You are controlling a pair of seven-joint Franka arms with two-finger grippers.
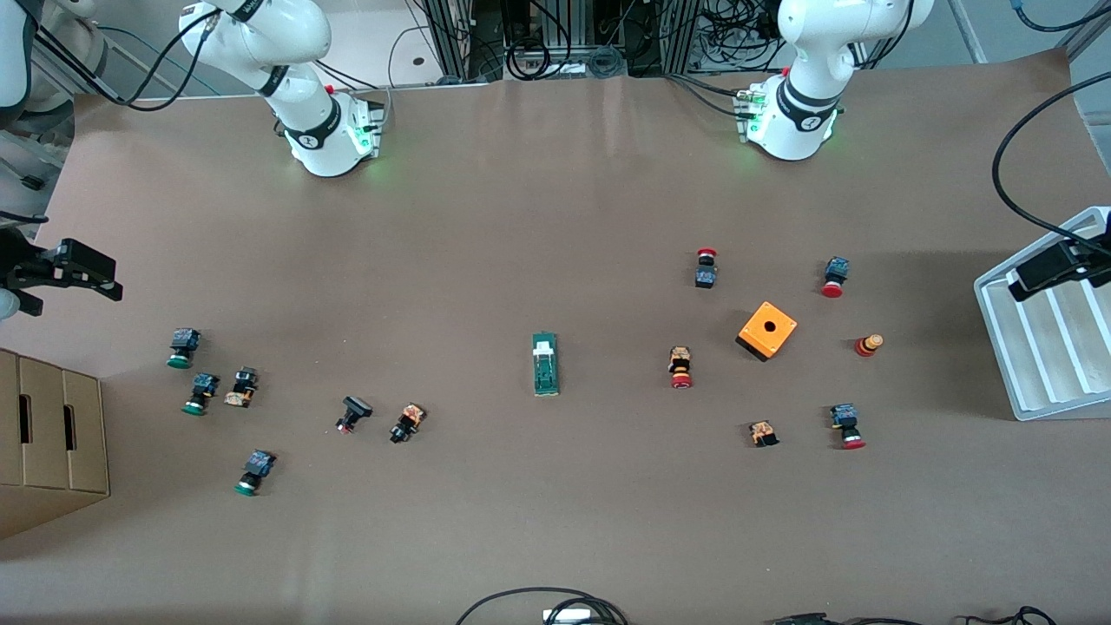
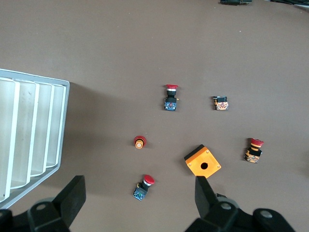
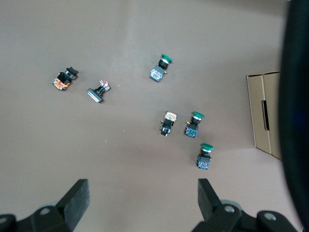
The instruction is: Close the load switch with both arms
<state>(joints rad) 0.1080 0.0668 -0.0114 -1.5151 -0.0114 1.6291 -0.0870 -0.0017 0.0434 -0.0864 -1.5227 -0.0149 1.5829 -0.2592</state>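
Note:
The load switch, a narrow green block with a white sliding piece, lies near the middle of the table and is not in either wrist view. My left gripper hangs high over the table beside the white tray at the left arm's end. It is open and empty in the left wrist view, with a red-capped button on the table below it. My right gripper hangs high over the right arm's end of the table. It is open and empty in the right wrist view, over bare table.
An orange box with a hole and several red-capped push buttons lie toward the left arm's end. Several green-capped buttons lie toward the right arm's end. A white tray and a cardboard box stand at the table's ends.

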